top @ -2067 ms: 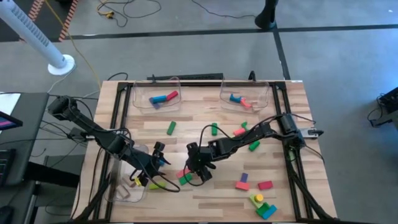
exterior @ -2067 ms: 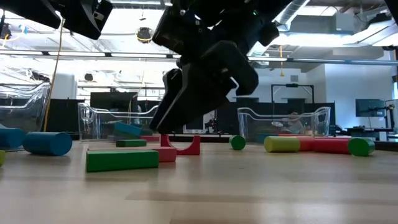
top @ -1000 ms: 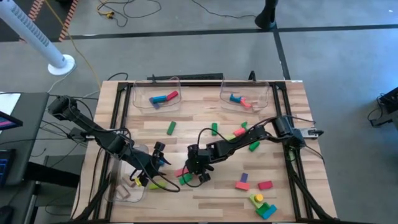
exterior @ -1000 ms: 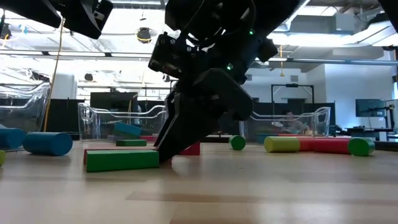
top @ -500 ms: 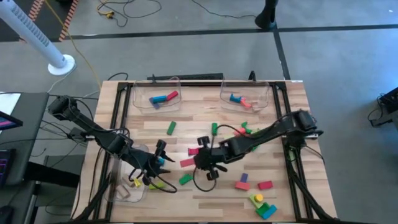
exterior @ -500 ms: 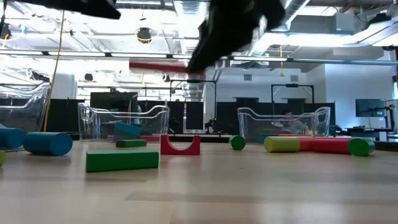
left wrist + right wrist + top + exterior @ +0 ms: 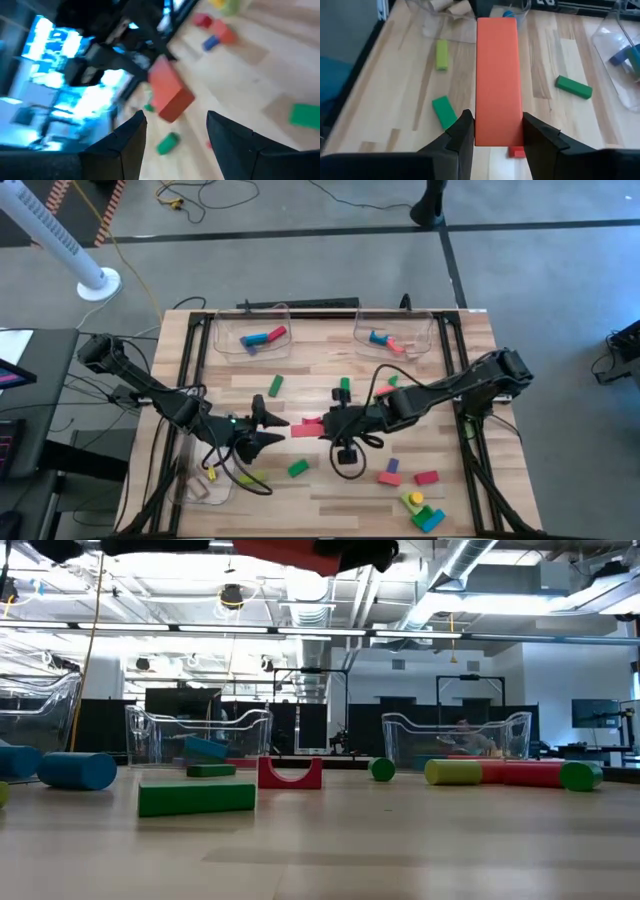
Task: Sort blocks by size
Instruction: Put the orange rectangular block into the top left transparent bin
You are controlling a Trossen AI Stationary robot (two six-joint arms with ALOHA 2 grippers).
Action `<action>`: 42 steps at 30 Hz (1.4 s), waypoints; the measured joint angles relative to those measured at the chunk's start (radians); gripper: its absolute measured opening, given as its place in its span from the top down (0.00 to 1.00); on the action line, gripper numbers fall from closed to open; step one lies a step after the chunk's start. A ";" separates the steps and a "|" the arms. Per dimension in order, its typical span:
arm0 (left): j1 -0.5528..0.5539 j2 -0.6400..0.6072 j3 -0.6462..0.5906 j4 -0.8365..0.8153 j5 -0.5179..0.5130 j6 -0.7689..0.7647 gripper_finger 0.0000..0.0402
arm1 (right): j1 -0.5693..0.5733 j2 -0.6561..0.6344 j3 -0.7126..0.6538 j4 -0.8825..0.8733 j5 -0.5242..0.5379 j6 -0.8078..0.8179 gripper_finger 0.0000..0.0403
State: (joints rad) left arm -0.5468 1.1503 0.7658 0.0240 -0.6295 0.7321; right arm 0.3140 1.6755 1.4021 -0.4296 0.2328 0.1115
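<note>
Starting at the left of the high view, your left gripper (image 7: pixel 272 423) hangs over the table (image 7: pixel 320 485) left of centre, its fingers (image 7: pixel 125 145) spread and holding nothing, pointed at the block coming toward it. Just right of it, at the middle of the frame, the red plank block (image 7: pixel 308 426) is lifted clear of the table, in the fingers (image 7: pixel 462 135) of your right gripper (image 7: pixel 335 423), which close on its two long sides near one end.

Expect this block to be rigid and light, likely painted wood: it will not flex or crush, but its smooth flat faces can slide or pivot if you pinch it off-centre. If you hand it over, take the free end across the narrow width, flat on the long sides, well clear of the right fingers.

Further right and lower in the high view, loose blocks (image 7: pixel 388 476) lie scattered on the table, with a small heap near the bottom right. Two clear bins (image 7: pixel 250 338) along the top edge already hold a few blocks each.
</note>
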 joint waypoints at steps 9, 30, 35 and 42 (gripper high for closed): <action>0.008 0.127 0.000 0.129 -0.047 0.219 0.50 | -0.005 -0.008 0.000 0.020 -0.029 0.034 0.60; 0.008 0.257 0.007 0.405 -0.210 0.439 0.69 | -0.016 -0.008 0.001 0.012 -0.075 0.094 0.60; 0.007 0.257 0.007 0.406 -0.230 0.438 0.78 | -0.016 -0.008 0.001 0.013 -0.074 0.105 0.60; 0.004 0.257 0.007 0.397 -0.230 0.440 0.81 | -0.016 -0.008 0.001 0.013 -0.075 0.125 0.60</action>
State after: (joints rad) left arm -0.5426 1.4071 0.7727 0.4207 -0.8597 1.1717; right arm 0.2985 1.6671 1.4033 -0.4162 0.1581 0.2363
